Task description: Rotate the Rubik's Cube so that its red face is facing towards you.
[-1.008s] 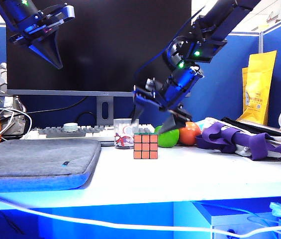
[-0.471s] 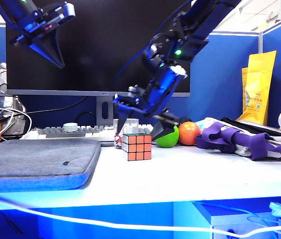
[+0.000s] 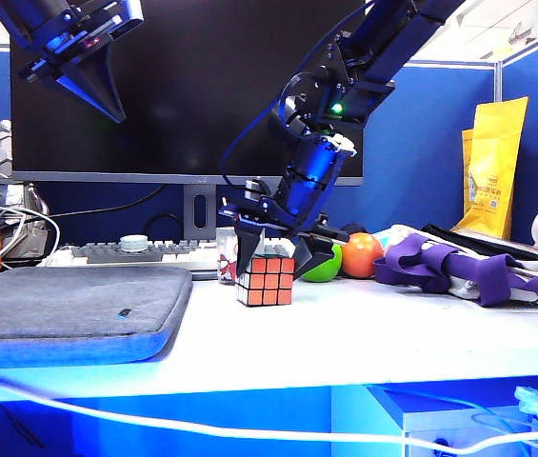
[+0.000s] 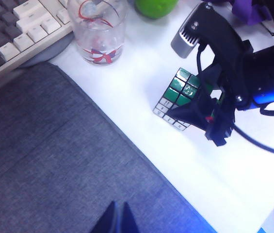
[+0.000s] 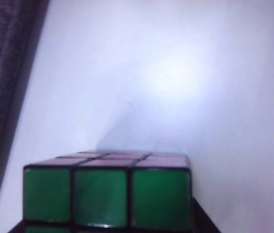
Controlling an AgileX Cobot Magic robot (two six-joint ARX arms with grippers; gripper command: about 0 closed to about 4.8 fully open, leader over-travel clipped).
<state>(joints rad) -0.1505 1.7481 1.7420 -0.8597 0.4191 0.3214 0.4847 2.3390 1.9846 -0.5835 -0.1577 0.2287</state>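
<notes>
The right claw (image 3: 273, 249) reaches down over the small Rubik's Cube (image 3: 266, 280) with black grid lines and coloured stickers, one dark finger on each side of it, and appears clamped on it, though the contact points themselves are hard to make out. The cube sits on the white worktop (image 3: 364, 328), turned a little so one corner edge faces the exterior camera; its orange-salmon side faces that camera, its green side (image 5: 108, 196) faces up toward the right wrist camera, and a whitish side shows in the left wrist view (image 4: 181, 97). The red face cannot be made out. Just behind the cube stands a clear printed cup (image 4: 100, 30), with a green apple (image 3: 324, 268) and an orange ball (image 3: 362, 254) beside it and a grey keyboard (image 3: 126, 253) further back. A grey padded mat (image 3: 69, 309) lies to the cube's left. The left claw (image 3: 107, 84) hangs high above that mat in front of the black monitor (image 3: 188, 86), well apart from everything, its two fingertips (image 4: 116, 221) pressed together with nothing between them.
</notes>
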